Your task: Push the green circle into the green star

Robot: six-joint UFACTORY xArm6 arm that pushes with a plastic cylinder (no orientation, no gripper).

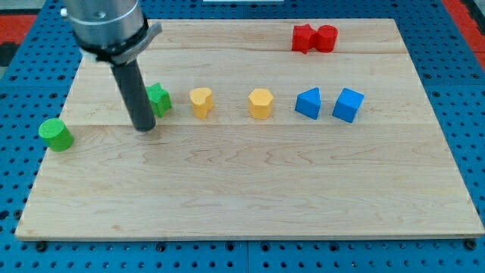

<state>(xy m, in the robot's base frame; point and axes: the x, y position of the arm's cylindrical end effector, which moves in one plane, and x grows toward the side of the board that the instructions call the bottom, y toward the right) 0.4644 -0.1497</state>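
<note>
The green circle (pixel 56 134) sits at the wooden board's left edge, partly over the rim. The green star (pixel 158 99) lies to its right, in the upper left part of the board, partly hidden behind my rod. My tip (pixel 144 127) rests on the board just below and left of the green star, close to it or touching it. The tip is well to the right of the green circle, between the two green blocks.
A row runs right from the star: a yellow heart (pixel 201 101), a yellow hexagon (pixel 260 103), a blue triangle (pixel 308 103) and a blue cube (pixel 348 105). Two red blocks (pixel 314 38) touch near the top edge. The board (pixel 250 189) lies on a blue pegboard.
</note>
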